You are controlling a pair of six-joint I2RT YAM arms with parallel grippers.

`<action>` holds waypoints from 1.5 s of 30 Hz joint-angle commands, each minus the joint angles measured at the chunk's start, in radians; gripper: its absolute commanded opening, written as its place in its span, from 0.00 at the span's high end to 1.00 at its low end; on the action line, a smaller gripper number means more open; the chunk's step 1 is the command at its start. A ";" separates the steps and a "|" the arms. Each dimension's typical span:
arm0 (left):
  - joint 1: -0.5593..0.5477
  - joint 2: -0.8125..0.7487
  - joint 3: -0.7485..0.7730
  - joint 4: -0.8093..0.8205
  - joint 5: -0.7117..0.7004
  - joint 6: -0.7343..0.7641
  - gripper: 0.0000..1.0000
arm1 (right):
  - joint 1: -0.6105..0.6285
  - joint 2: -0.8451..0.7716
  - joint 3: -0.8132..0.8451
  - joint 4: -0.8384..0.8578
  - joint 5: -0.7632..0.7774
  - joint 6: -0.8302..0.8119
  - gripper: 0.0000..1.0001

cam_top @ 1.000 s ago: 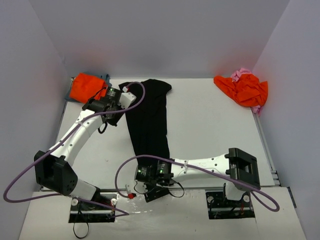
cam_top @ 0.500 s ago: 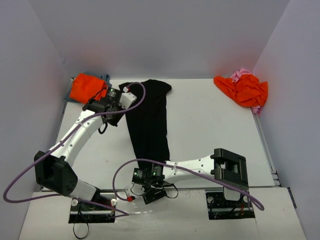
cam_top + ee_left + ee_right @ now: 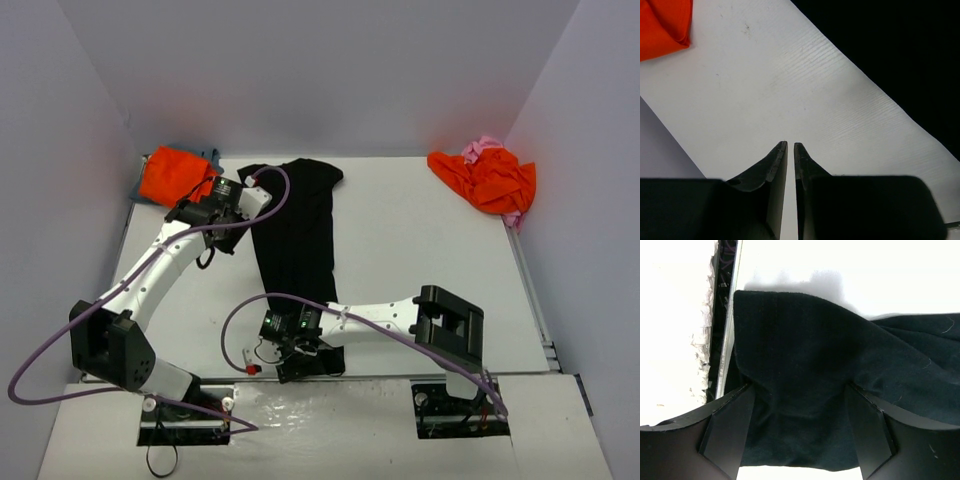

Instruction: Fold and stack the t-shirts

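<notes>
Right gripper [image 3: 798, 386] straddles black t-shirt [image 3: 805, 330], perhaps gripping it.

A flat white table [image 3: 420, 250] is filling the middle of the frame, plain pale lilac walls [image 3: 330, 80] rising along left, top and right.

Left arm [image 3: 150, 275] stretched out toward far left, left gripper [image 3: 790, 145] pinched down to a hairline gap. Right arm [image 3: 385, 320] swung leftward along the near edge, right gripper [image 3: 797, 386] low, jaws spread wide
</notes>
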State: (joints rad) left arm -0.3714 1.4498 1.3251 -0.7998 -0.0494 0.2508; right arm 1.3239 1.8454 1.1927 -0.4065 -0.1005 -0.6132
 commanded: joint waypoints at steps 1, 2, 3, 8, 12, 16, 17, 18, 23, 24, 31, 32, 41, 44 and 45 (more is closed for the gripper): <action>0.011 -0.040 0.014 0.044 -0.006 0.002 0.91 | 0.042 -0.032 0.036 -0.039 -0.068 0.044 0.30; 0.011 -0.038 0.014 0.045 -0.005 0.002 0.91 | 0.045 -0.032 0.039 -0.043 -0.070 0.046 0.30; 0.011 -0.036 0.013 0.046 -0.004 0.002 0.91 | 0.048 -0.032 0.043 -0.047 -0.072 0.047 0.30; 0.014 -0.044 0.007 0.050 -0.005 0.001 0.91 | 0.052 -0.058 0.025 -0.056 -0.057 0.047 0.30; 0.021 -0.047 0.003 0.053 -0.005 -0.002 0.91 | 0.050 -0.100 0.023 -0.045 0.008 0.043 0.30; 0.022 -0.039 0.009 0.047 -0.002 -0.002 0.91 | 0.049 -0.079 0.019 -0.044 -0.037 0.056 0.30; 0.022 -0.039 0.010 0.046 -0.003 -0.002 0.91 | 0.052 -0.072 0.011 -0.041 -0.049 0.060 0.30; 0.022 -0.039 0.011 0.047 -0.003 -0.002 0.91 | 0.055 -0.068 0.001 -0.038 -0.063 0.061 0.30; 0.022 -0.037 0.009 0.050 -0.004 0.000 0.91 | 0.054 -0.041 -0.010 -0.028 -0.090 0.067 0.30; 0.022 -0.037 0.006 0.052 -0.004 0.001 0.91 | 0.050 -0.034 -0.009 -0.028 -0.096 0.067 0.30; 0.022 -0.029 0.010 0.064 -0.003 0.007 0.91 | 0.033 0.021 -0.008 -0.030 -0.127 0.071 0.29; 0.022 -0.029 0.012 0.066 -0.003 0.007 0.91 | 0.029 0.034 -0.008 -0.028 -0.133 0.067 0.30; 0.022 -0.028 0.039 0.085 -0.006 0.018 0.91 | -0.024 0.209 0.011 0.023 -0.113 0.075 0.96; 0.022 -0.030 0.031 0.100 -0.002 0.021 0.89 | -0.036 0.242 0.019 0.028 -0.090 0.085 1.00; 0.022 -0.029 0.029 0.106 -0.002 0.022 0.89 | -0.037 0.243 0.019 0.030 -0.082 0.087 1.00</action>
State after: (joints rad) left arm -0.3576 1.4475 1.3106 -0.7508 -0.0493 0.2579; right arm 1.3042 1.9480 1.2739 -0.4277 -0.1989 -0.5298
